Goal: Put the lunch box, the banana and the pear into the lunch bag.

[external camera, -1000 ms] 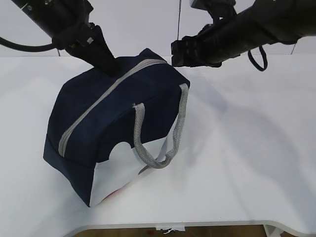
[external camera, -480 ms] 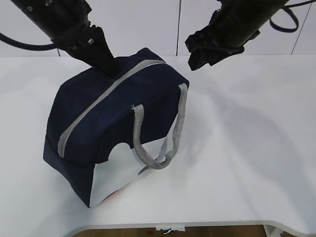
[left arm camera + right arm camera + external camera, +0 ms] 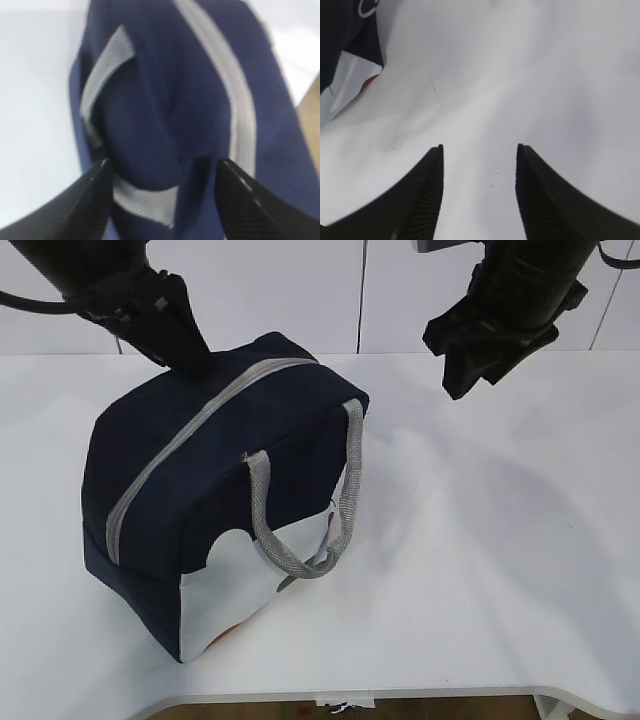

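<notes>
Left end effector (image 3: 162, 175) sits at the far top corner of the lunch bag (image 3: 200, 490), its two dark fingers (image 3: 90, 195) spread wide on either side of a fold of navy fabric. Nothing is pinched between them in the left wrist view, though that view is blurred, so I cannot say whether a pad brushes the cloth. Right end effector (image 3: 479, 165) hangs well to the right of the bag and above the bare counter (image 3: 500, 540), jaws parted about halfway, with only the white surface between them.

Taking things by size: the counter is a plain white top, and the bag stands on it left of centre, leaning a little toward the camera. Its grey zipper (image 3: 190, 430) runs along the top from the far corner to the near one and looks closed all the way. A grey webbing handle (image 3: 300, 510) loops down the near side over the white lower panel (image 3: 250, 585), and a ring pull (image 3: 367, 7) shows at the upper left edge of the right wrist view. No lunch box, banana or pear shows beside the bag (they may be inside it; the closed zipper hides the interior).

As for handling, the bag looks soft and light: the fabric dents and folds, so a pinch on a wall would likely just gather cloth. The webbing handle or the stiffer zipper edge would probably give a surer hold.
</notes>
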